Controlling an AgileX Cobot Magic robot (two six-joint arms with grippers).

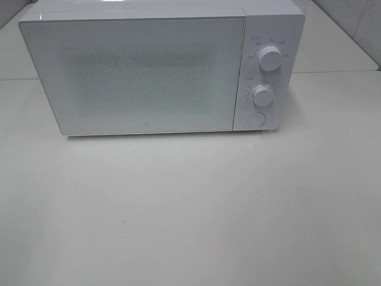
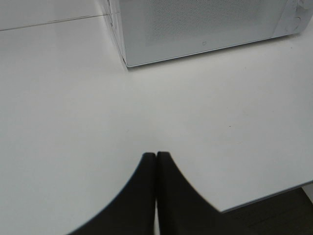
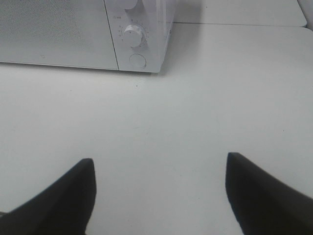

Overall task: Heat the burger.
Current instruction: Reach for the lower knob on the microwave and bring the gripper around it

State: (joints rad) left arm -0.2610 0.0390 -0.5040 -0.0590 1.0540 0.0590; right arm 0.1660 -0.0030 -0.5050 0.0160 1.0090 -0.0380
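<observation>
Burger shows in none of our views; we cannot tell where it is. Our left claw [image 2: 156, 155] is pressed shut, empty. The microwave [image 1: 149, 71], upper frame, stands closed on the surface [image 1: 190, 208]. Our right claw [image 3: 159, 164] gapes wide, empty. We judge the burger soft, light and stacked, so we would take it gently across the bun's sides.

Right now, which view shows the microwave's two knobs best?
The exterior high view: the upper knob and lower knob both show whole. The right wrist view cuts off the upper one; the left wrist view catches only a panel corner.
</observation>
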